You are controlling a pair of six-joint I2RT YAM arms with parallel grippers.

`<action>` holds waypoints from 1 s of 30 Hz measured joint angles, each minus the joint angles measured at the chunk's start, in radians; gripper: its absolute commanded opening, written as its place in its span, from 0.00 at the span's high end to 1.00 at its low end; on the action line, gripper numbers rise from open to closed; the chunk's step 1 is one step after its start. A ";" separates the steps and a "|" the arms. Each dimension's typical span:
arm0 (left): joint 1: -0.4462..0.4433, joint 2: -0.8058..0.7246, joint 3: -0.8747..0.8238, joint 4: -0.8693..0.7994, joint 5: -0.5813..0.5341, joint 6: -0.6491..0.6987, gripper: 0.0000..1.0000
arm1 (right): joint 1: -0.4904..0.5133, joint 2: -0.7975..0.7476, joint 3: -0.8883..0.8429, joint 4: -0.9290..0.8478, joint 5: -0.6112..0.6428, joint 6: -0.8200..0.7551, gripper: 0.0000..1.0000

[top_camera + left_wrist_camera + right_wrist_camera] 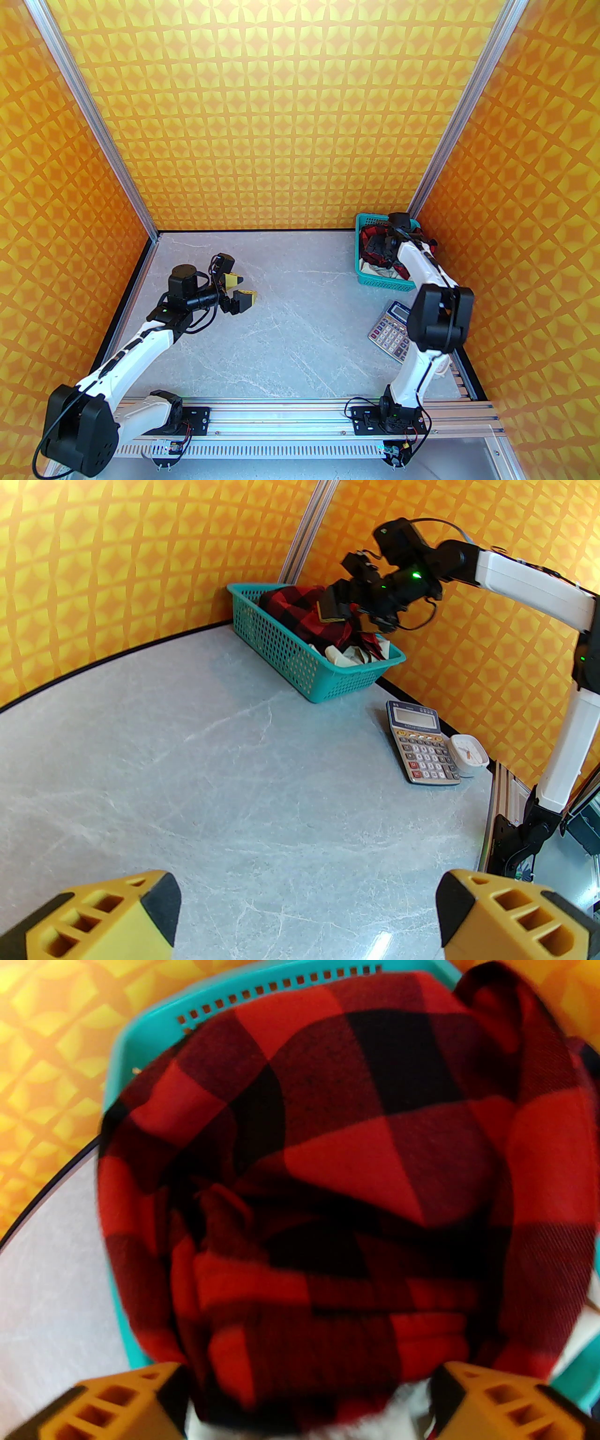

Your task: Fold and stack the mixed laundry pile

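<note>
The mixed laundry pile lies in a teal basket (375, 280) at the table's far right corner. On top is a red-and-black check shirt (372, 229) (300, 606) (328, 1147), bunched up. A cream garment (347, 656) (375, 271) peeks out at the basket's near end. My right gripper (380, 248) (335, 609) (309, 1400) is lowered into the pile, its yellow fingers spread wide with a fold of the shirt bulging between them. Over the bare left half of the table, my left gripper (246, 288) (309, 916) hangs open and holds nothing.
A grey calculator (391, 330) (422, 742) lies flat near the right edge, in front of the basket (281, 644). Beside it sits a small white round clock (468, 756). Orange patterned walls close in the back and sides. The grey marbled tabletop (300, 328) spreads between the arms.
</note>
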 measured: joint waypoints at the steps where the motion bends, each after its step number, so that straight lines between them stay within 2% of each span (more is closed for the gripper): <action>1: 0.000 0.006 0.000 0.001 0.003 0.000 0.05 | 0.000 0.014 0.010 0.000 0.001 -0.003 0.57; 4: 0.000 0.019 0.000 0.004 0.003 -0.002 0.06 | 0.000 0.035 0.018 0.011 0.006 -0.021 0.91; 5: 0.000 0.022 0.000 0.006 0.003 -0.004 0.06 | -0.002 0.035 0.018 0.016 0.005 -0.032 0.99; 10: 0.000 0.035 0.000 0.040 0.006 -0.032 0.10 | -0.002 -0.032 -0.085 0.111 -0.017 -0.047 1.00; 15: 0.000 0.047 0.000 0.072 0.006 -0.069 0.11 | 0.060 -0.305 -0.332 0.204 -0.043 -0.059 1.00; 20: 0.000 0.047 0.000 0.106 0.007 -0.109 0.13 | 0.227 -0.611 -0.421 0.270 -0.089 -0.073 1.00; 24: 0.000 0.040 0.000 0.116 0.006 -0.133 0.13 | 0.355 -0.771 -0.416 0.306 -0.139 -0.084 1.00; 30: 0.000 -0.064 0.013 0.085 0.006 -0.135 0.13 | 0.544 -0.805 -0.291 0.245 -0.193 -0.104 1.00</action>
